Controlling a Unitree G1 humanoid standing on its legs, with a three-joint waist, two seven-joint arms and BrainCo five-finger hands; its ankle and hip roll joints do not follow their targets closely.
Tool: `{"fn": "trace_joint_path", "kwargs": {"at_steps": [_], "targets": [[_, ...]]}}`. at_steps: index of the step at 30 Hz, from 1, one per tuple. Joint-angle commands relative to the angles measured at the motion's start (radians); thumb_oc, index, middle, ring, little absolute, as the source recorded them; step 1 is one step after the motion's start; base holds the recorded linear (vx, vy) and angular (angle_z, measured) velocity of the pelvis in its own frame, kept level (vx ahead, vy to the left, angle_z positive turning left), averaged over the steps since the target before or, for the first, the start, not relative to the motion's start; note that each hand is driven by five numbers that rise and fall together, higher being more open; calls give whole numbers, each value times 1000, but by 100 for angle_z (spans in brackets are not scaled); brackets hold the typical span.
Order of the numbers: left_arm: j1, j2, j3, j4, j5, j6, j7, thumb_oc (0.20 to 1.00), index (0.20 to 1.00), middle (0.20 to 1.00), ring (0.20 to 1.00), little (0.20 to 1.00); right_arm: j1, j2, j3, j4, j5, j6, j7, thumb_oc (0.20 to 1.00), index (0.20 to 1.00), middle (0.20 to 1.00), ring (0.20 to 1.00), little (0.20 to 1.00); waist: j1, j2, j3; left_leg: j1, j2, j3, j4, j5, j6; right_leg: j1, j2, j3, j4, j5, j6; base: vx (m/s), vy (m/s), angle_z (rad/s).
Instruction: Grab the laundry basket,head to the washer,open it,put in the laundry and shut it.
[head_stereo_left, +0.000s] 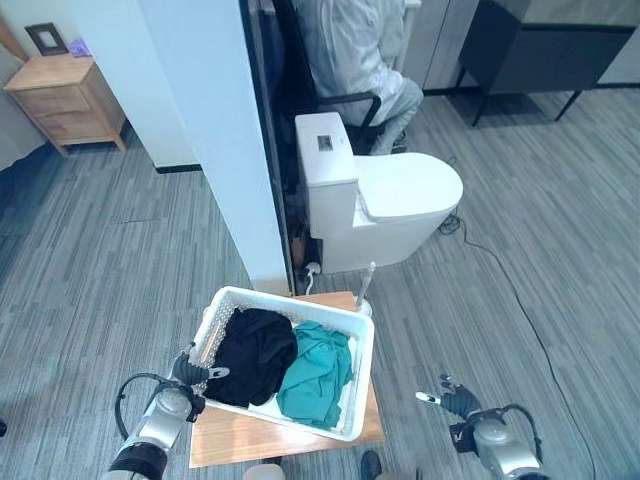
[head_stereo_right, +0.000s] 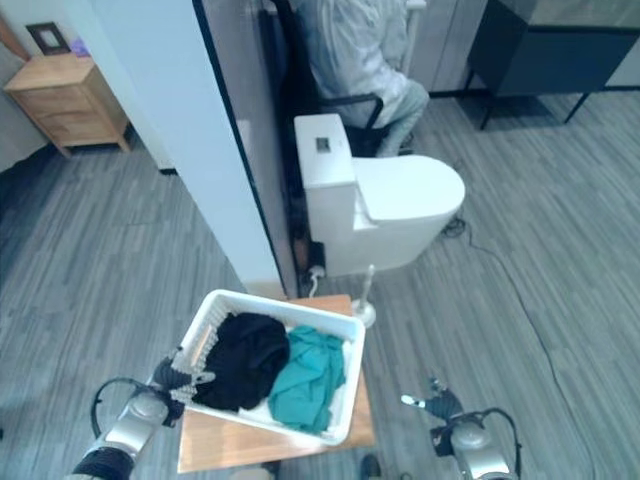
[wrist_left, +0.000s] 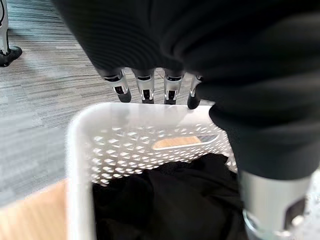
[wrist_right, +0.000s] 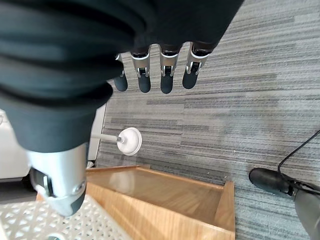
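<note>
A white perforated laundry basket (head_stereo_left: 300, 301) rests on a small wooden table (head_stereo_left: 240, 436). It holds a black garment (head_stereo_left: 255, 352) and a teal garment (head_stereo_left: 318, 370). My left hand (head_stereo_left: 188, 368) is at the basket's left end. In the left wrist view its straight fingers (wrist_left: 146, 90) reach down outside the rim (wrist_left: 80, 130) and its thumb (wrist_left: 272, 200) hangs over the black cloth inside. My right hand (head_stereo_left: 447, 397) hovers open above the floor, to the right of the table and apart from the basket, with its fingers (wrist_right: 167, 75) held straight.
A white toilet (head_stereo_left: 385, 195) stands just beyond the table, with a toilet brush holder (head_stereo_left: 365, 302) beside the table's far corner. A white partition wall (head_stereo_left: 215, 130) rises ahead on the left. A person sits behind it. A wooden nightstand (head_stereo_left: 68, 100) is far left, a dark cabinet (head_stereo_left: 550, 45) far right.
</note>
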Motion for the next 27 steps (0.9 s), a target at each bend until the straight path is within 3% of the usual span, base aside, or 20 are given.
{"fn": "trace_joint_path", "kwargs": {"at_steps": [1, 10, 19, 27], "targets": [[-132, -17, -42, 69, -45, -68, 1, 1000, 1000, 1000, 1000, 1000, -41, -42, -10, -84, 2, -50, -26, 1000, 1000, 1000, 1000, 1000, 10, -14, 46, 10, 88, 26, 52, -39, -29, -78, -45, -39, 28, 35, 26, -64, 11, -2], [-182, -34, -111, 139, -73, -81, -24, 1000, 1000, 1000, 1000, 1000, -72, -60, 8, -120, 1, -57, -24, 1000, 1000, 1000, 1000, 1000, 0, -11, 78, -45, 87, 28, 87, -38, -28, -140, -47, -27, 57, 43, 23, -48, 9, 0], [-325, -91, -228, 514, -19, -95, -44, 1000, 1000, 1000, 1000, 1000, -154, -46, 74, -208, 50, -101, -27, 1000, 1000, 1000, 1000, 1000, -24, -25, 110, -76, 96, 52, 136, -53, -27, -197, -42, 7, 89, 51, 22, -31, 12, -12], [-368, -106, -210, 646, -8, -100, -30, 1000, 1000, 1000, 1000, 1000, -156, -54, 108, -276, 36, -116, -12, 1000, 1000, 1000, 1000, 1000, -39, -36, 127, -66, 106, 70, 164, -72, -31, -199, -38, 27, 102, 52, 22, 8, 11, -11]]}}
